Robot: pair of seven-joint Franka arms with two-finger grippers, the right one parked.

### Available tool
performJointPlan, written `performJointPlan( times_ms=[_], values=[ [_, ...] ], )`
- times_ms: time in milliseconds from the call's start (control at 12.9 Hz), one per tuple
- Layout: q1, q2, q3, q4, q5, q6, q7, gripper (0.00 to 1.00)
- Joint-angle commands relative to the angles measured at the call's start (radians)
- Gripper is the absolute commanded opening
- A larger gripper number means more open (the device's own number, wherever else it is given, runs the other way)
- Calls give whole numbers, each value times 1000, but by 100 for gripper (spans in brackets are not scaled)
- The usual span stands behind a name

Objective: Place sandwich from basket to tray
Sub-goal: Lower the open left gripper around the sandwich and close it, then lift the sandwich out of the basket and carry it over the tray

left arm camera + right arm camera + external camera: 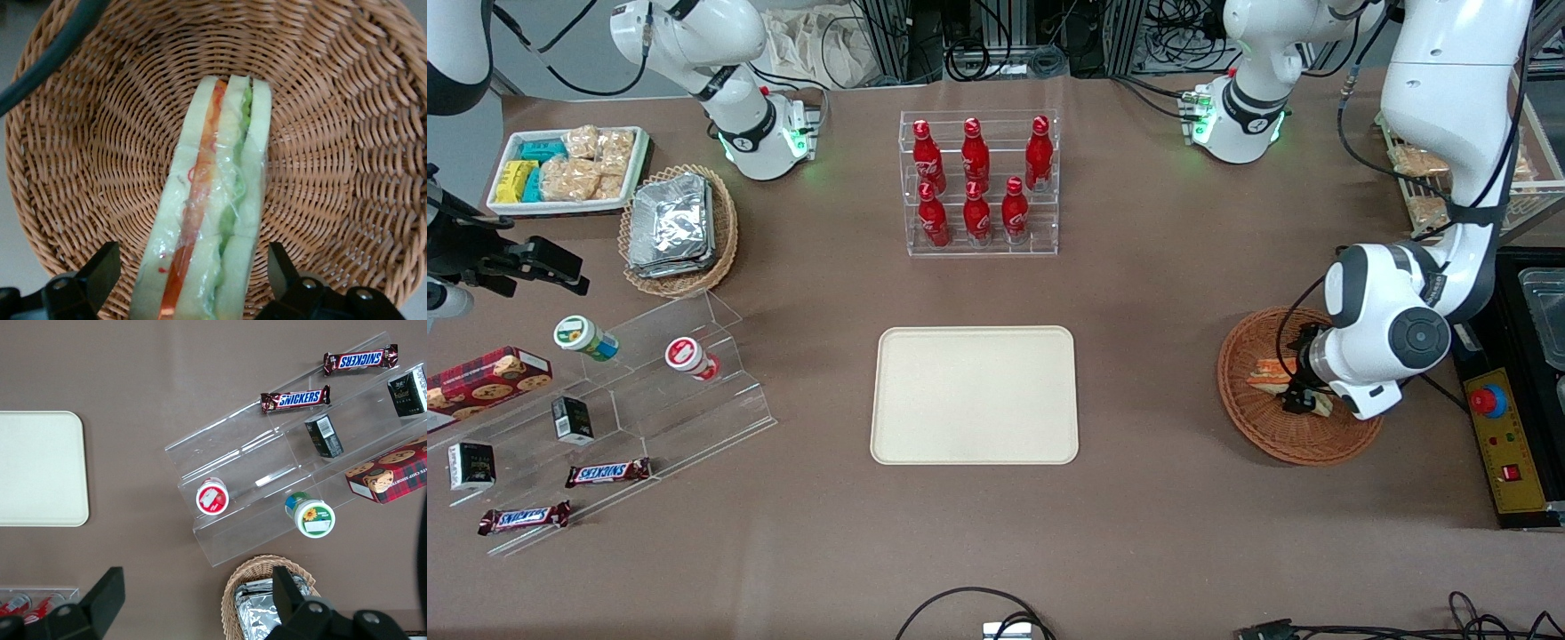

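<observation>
Hand (193,280) was low inside the basket (80,133), fingers (100,270) spread either side of the sandwich (213,220), not gripping. Sandwich lay on the basket floor. Tray (975,395) sat on the worktop (1138,293), well apart toward the parked arm.

The gripper (193,280) hangs low inside the basket (1249,418), its fingers (100,270) spread to either side of the sandwich (213,213) with a gap on each side. The basket's low woven wall rings it. Between basket and tray (974,396) lies bare desk (1147,356). The bottle rack (980,182) stands farther from the front camera than the tray, well apart from it. The tray's surface is bare.
</observation>
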Motion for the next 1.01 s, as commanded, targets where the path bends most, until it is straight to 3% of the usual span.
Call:
performJointPlan(
  times_ms=[0,544,700,933],
  values=[
    [2,-8,0,44,4,-56,59,0],
    [7,-17,2,110,-7,-150,77,0],
    [-5,-14,0,177,-5,-246,80,0],
    [-7,-18,-49,300,-4,-386,296,0]
  ],
)
